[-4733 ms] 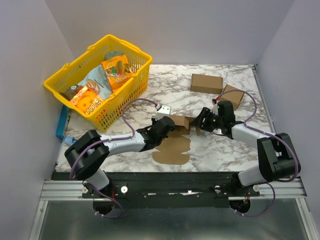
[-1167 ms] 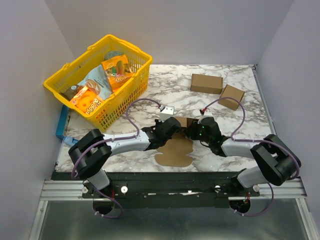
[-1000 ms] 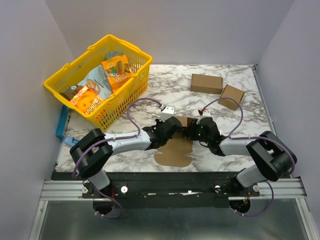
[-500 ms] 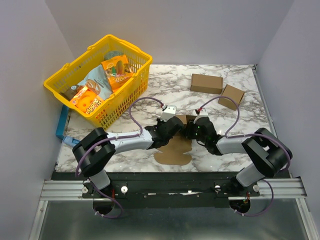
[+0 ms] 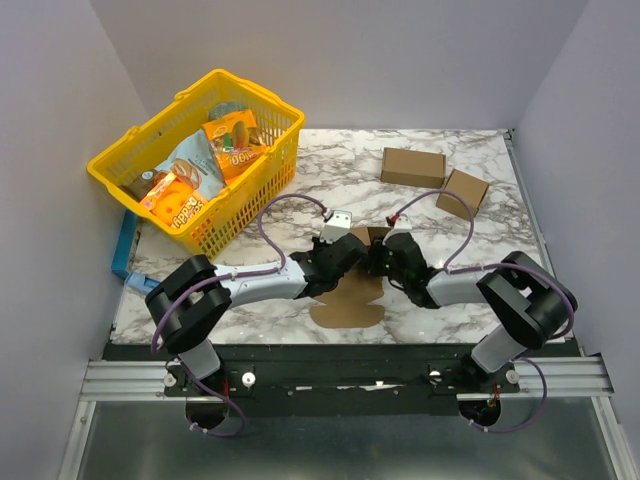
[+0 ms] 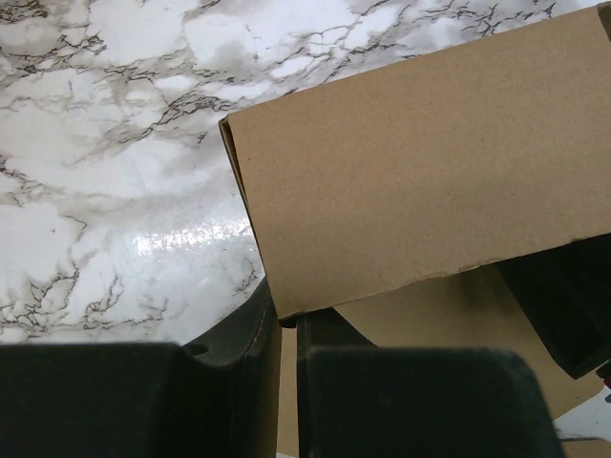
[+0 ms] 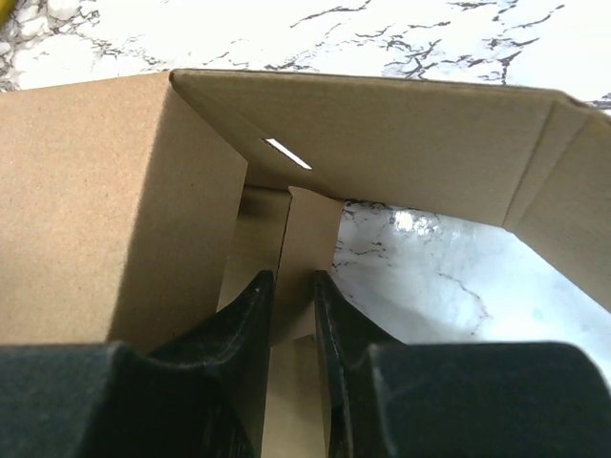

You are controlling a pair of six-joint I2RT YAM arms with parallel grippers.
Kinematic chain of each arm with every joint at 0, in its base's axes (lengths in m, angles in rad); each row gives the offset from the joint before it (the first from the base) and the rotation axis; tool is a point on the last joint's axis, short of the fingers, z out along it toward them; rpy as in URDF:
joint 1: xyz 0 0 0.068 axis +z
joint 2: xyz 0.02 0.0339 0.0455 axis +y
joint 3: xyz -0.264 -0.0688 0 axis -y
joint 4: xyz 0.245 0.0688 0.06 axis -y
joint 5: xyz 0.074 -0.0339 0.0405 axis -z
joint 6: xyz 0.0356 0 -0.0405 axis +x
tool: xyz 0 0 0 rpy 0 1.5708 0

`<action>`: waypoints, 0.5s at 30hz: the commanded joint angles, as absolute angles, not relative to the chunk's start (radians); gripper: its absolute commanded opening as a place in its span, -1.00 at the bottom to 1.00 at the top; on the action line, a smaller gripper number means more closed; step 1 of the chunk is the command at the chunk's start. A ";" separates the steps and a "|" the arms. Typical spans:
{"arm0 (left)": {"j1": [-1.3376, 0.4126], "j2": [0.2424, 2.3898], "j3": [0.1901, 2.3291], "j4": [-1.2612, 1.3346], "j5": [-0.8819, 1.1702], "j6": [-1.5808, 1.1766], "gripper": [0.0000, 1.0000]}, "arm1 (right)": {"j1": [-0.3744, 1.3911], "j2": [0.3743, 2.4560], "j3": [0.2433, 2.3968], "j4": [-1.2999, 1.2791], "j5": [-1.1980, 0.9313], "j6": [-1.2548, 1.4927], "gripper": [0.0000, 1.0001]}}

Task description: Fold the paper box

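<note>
Top external view: the paper box (image 5: pixel 347 300) lies at the near middle of the marble surface (image 5: pixel 340 170), partly erected, with a flat rounded panel spread toward the arm bases and upright walls at its far side. The left hand (image 5: pixel 347 252) and the right hand (image 5: pixel 384 258) meet over those walls from opposite sides, close together, with the raised part of the box between and under them. Left wrist view: the left hand (image 6: pixel 286 329) is closed on the lower corner of one upright wall of the paper box (image 6: pixel 430 181). The cardboard edge sits in the narrow slit between the two fingers (image 6: pixel 243 339), the wall rises away from the hand, and bare marble shows to its left. Right wrist view: the right hand (image 7: pixel 294 305) reaches into the open interior of the paper box (image 7: pixel 95 200), and its fingers (image 7: pixel 250 310) are drawn in on either side of a narrow inner flap, not closed on it. A side wall stands just to the left of the hand, a back wall with a small slot crosses ahead of it, and an angled wall lies to the right. Well apart from the hands, a yellow basket (image 5: pixel 262 175) holding snack packets stands at the far left of the surface. A long cardboard cuboid (image 5: pixel 413 167) and a squarish cardboard cuboid (image 5: pixel 466 192) rest at the far right.
</note>
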State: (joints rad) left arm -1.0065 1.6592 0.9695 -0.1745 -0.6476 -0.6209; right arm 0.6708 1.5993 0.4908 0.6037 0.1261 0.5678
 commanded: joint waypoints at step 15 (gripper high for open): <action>-0.882 1.580 0.930 -0.230 -0.575 -0.537 -0.80 | 0.719 0.902 0.438 -0.079 0.065 0.534 0.54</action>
State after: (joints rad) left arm -0.9081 1.6184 0.9554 -0.1936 -0.5915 -0.5835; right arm 0.7166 1.0565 0.4065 0.2062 0.0677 0.5564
